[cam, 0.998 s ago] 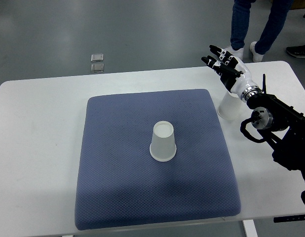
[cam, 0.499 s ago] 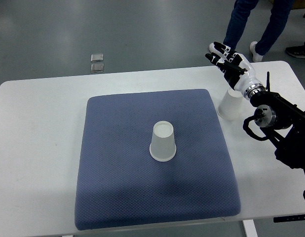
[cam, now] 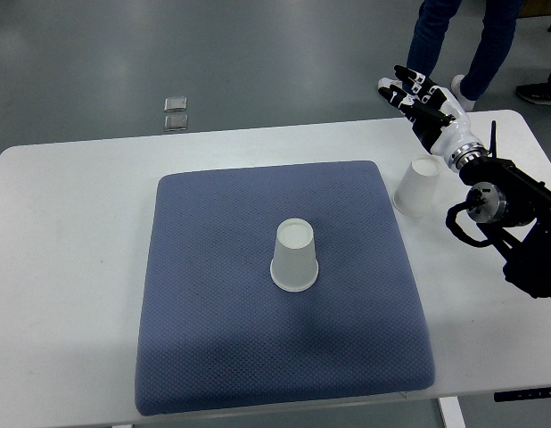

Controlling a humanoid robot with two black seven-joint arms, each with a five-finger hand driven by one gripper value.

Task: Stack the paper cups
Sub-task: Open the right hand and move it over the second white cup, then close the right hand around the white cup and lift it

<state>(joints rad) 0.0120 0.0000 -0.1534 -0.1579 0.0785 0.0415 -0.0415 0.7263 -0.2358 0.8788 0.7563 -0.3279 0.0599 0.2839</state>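
One white paper cup (cam: 294, 256) stands upside down near the middle of the blue mat (cam: 213, 294). A second white paper cup (cam: 415, 186) stands upside down on the white table just off the mat's right edge. My right hand (cam: 418, 96) hovers beyond and above that second cup, past the table's far edge, fingers spread and holding nothing. Its black forearm (cam: 512, 214) comes in from the right edge. The left arm is out of sight.
The white table (cam: 70, 267) carries the mat. A person's legs (cam: 454, 45) in jeans stand on the grey floor behind the table's far right. Two small square metal plates (cam: 176, 112) lie on the floor beyond the far edge.
My right hand has risen and drifted up-right away from the second cup, uncovering its top. Both cups stay put.
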